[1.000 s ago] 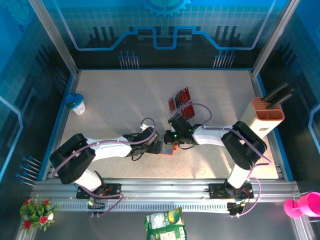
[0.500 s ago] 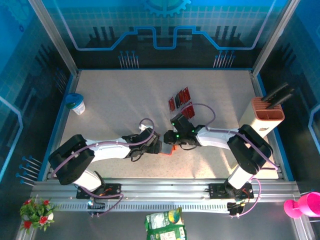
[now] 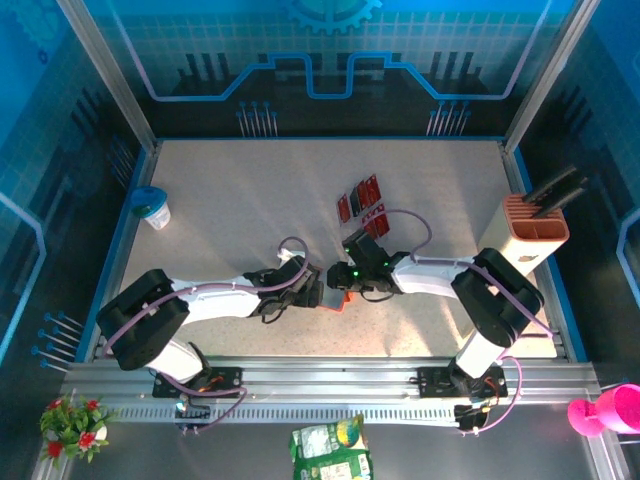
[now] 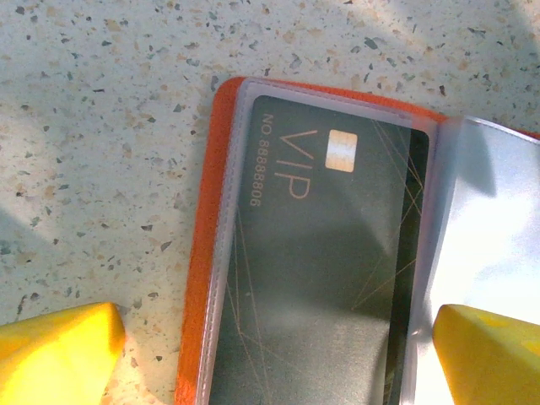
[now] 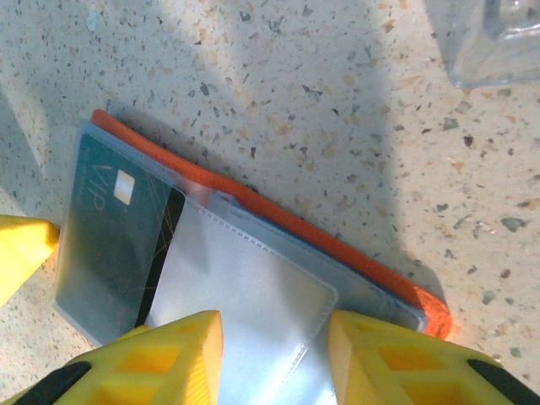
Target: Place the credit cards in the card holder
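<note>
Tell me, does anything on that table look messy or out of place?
Nothing damaged or spilled. The red cards stand in neat parallel rows beyond the open card holder; one black card sits squarely in its clear sleeve.

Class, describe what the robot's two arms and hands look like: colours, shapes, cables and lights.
The left arm and right arm have white links, bulky black joints and thin lilac cables looping along them. A green light glows near the right wrist. The left hand and right hand carry blocky yellow fingers; the right's show black patches.
</note>
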